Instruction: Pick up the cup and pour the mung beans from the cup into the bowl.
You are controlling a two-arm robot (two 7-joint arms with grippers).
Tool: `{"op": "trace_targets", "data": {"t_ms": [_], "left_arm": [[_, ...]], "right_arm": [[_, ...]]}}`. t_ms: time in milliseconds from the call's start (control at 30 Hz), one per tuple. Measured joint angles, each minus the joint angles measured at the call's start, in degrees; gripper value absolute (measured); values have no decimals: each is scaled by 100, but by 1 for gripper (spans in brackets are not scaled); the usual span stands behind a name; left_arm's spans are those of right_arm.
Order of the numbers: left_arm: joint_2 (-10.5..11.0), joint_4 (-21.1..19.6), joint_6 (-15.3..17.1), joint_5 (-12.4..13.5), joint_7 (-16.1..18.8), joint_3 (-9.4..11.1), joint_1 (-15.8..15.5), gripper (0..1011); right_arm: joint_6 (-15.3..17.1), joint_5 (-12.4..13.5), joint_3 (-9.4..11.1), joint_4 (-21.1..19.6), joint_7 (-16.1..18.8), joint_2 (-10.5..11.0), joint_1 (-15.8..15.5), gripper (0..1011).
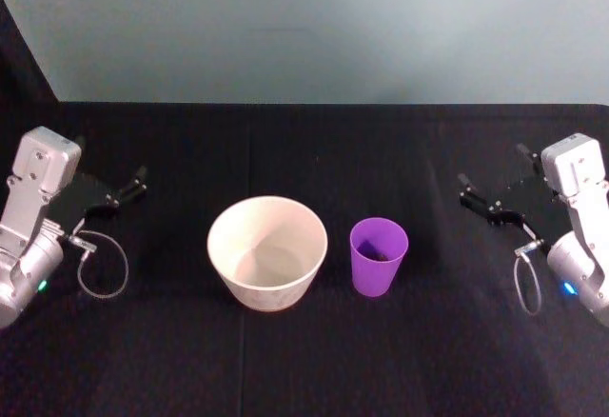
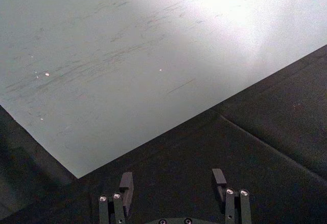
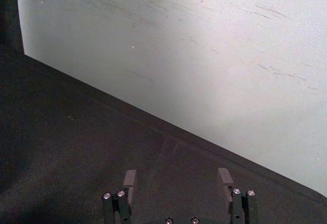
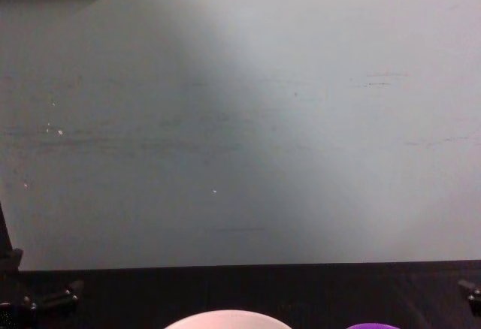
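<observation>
A small purple cup [image 1: 378,256] stands upright on the black table, with dark contents low inside it. Just to its left sits the wide pale bowl [image 1: 267,253], its inside bare. Their rims peek up in the chest view: bowl [image 4: 227,319], cup [image 4: 372,326]. My left gripper [image 1: 126,188] hangs open at the table's far left, well away from the bowl. My right gripper [image 1: 479,194] hangs open at the far right, a short way from the cup. Each wrist view shows its own fingers, left [image 2: 174,181] and right [image 3: 177,179], spread with nothing between them.
A black cloth covers the table [image 1: 304,150], which ends at a pale grey wall [image 1: 314,27] behind. Loose cable loops hang beside each wrist, left [image 1: 100,265] and right [image 1: 526,284]. Bare cloth lies in front of and behind the cup and bowl.
</observation>
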Motion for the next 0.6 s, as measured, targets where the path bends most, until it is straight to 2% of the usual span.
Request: {"op": "trace_targets", "data": {"t_ms": [600], "left_arm": [[0,0,0,0,0,0,0,1000]], "right_arm": [[0,0,0,0,0,0,0,1003]]}}
